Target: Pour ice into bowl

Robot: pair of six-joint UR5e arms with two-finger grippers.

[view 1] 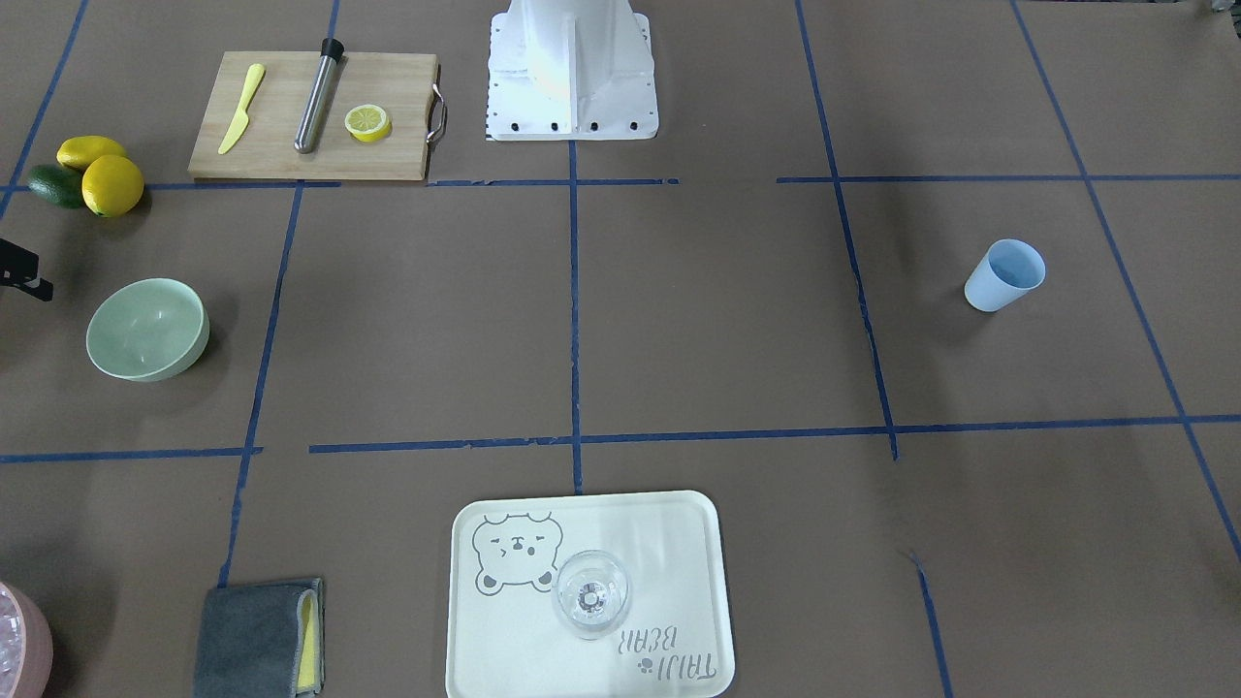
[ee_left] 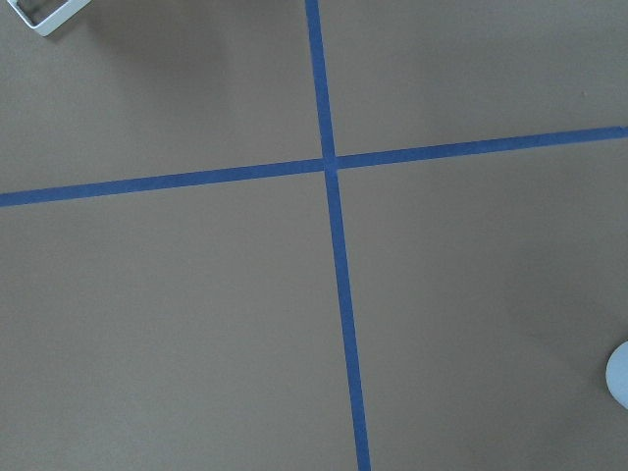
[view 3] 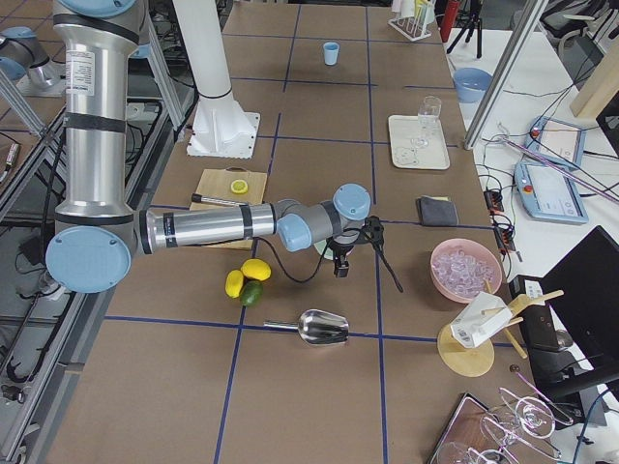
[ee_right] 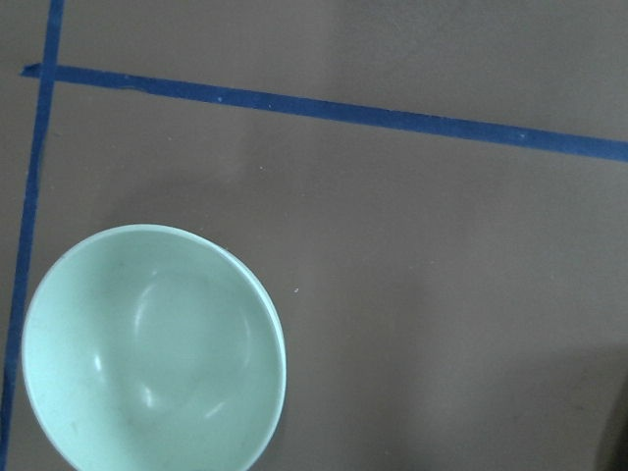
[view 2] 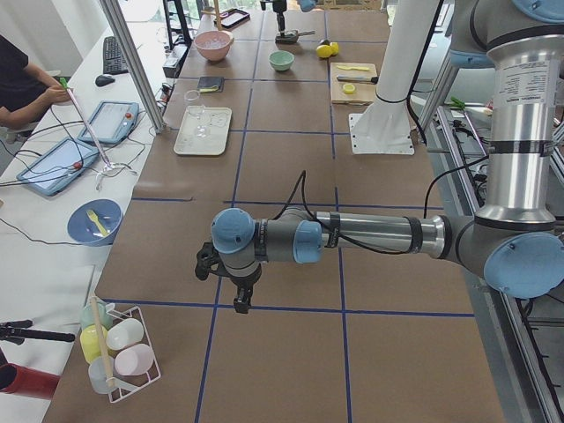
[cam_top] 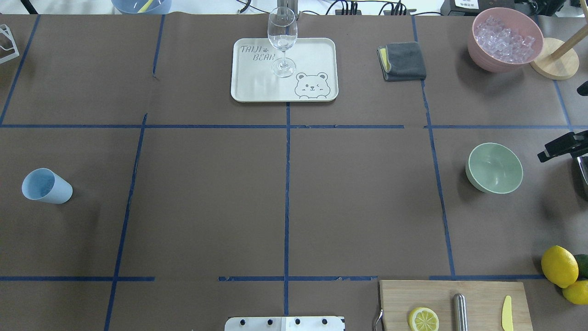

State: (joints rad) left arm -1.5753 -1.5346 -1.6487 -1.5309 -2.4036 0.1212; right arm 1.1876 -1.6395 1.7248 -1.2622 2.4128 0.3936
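The pale mint-green bowl [cam_top: 494, 168] stands empty on the table's right side; it also shows in the front view [view 1: 147, 330] and the right wrist view [ee_right: 152, 348]. The ice [cam_top: 504, 37] lies piled in a pink container [cam_top: 477, 48] at the far right corner. My right gripper [view 3: 340, 271] hangs just beside the bowl, towards the table's right end; only a black part of it shows at the overhead view's edge, but it is open. My left gripper [view 2: 240, 302] hovers over bare table at the left end, also open.
A light blue cup [cam_top: 46, 186] stands at the left. A tray [cam_top: 321, 55] holds a wine glass [cam_top: 282, 34]. A grey cloth [cam_top: 404, 60], a cutting board [cam_top: 477, 294], lemons [cam_top: 559, 265] and a metal scoop [view 3: 321, 329] lie around the bowl.
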